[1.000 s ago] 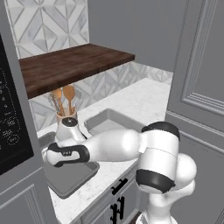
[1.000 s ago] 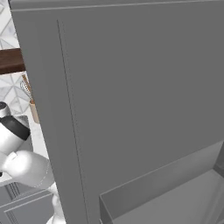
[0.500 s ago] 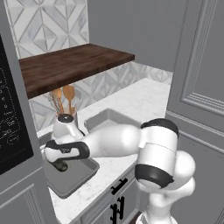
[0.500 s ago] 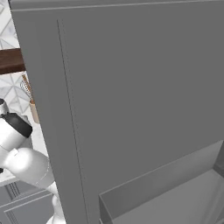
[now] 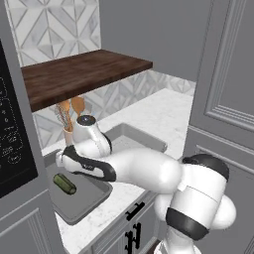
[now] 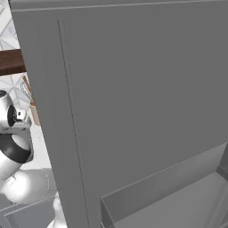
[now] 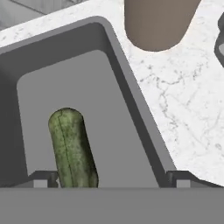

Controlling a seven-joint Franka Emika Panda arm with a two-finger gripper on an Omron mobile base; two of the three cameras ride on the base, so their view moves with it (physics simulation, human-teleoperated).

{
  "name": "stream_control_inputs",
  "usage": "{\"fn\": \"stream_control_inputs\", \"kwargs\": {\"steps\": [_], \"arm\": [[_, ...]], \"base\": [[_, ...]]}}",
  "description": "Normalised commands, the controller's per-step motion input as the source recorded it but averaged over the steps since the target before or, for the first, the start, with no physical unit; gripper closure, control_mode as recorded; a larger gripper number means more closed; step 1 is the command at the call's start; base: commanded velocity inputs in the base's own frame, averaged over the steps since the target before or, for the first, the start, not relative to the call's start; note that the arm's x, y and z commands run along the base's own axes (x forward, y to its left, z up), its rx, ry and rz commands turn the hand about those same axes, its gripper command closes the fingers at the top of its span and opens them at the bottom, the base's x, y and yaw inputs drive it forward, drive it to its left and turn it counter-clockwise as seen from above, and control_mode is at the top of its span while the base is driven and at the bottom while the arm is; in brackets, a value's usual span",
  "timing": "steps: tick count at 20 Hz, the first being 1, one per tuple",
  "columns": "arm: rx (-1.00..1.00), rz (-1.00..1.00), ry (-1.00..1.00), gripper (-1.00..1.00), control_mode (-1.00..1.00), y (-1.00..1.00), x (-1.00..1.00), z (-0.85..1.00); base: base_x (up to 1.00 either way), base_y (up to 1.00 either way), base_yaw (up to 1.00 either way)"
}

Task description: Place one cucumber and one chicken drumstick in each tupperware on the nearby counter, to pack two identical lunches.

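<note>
In the hand view the gripper [image 7: 111,177] has its two dark fingertips [image 7: 43,178] far apart at the bottom edge, with nothing between them that they press; the fingers are spread. The left tip is just beside the lower end of the cucumber [image 7: 72,148], and I cannot tell if it touches it.

The cucumber is a short, thick, dark green cylinder with a mottled skin and a rounded end. It lies flat on the floor of the tupperware [image 7: 131,109], near the left half of it in this view. Its long axis runs almost along the long wall of the container, with the rounded end pointing away from the hand. The lower end is cut off at the bottom of the picture. In the left base view the cucumber [image 5: 65,183] lies slanted in the nearer tupperware [image 5: 82,208], around the middle of its floor, and the hand is just above and behind it.

The tupperware is grey, shallow, with rounded corners and a flared rim, and it stands on the white marble counter [image 5: 163,116]. A second grey container [image 5: 141,139] is behind the arm, mostly hidden by it. A brown utensil holder [image 7: 159,22] stands on the counter just beyond the tupperware; its top is cut off. In the right base view a big grey cabinet panel [image 6: 133,102] covers most of the scene.
</note>
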Motion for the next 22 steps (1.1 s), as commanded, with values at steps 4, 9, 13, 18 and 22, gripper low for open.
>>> {"fn": "stream_control_inputs", "kwargs": {"steps": [4,9,13,18,22], "arm": [[0.02,-0.33,-0.06,-1.0,-1.0,-1.0,-0.18,0.55],[0.04,-0.36,-0.04,-1.0,-1.0,-1.0,-0.36,0.69],[0.06,-0.36,-0.03,-1.0,-1.0,-1.0,-0.4,0.79],[0.07,-0.33,-0.08,-1.0,-1.0,-1.0,-0.43,0.46],[0.18,-0.09,-0.15,-1.0,-1.0,-0.89,-0.84,0.04]], "base": [[0.0,0.0,0.0],[0.0,0.0,0.0],[0.0,0.0,0.0],[0.0,0.0,0.0],[0.0,0.0,0.0]]}}
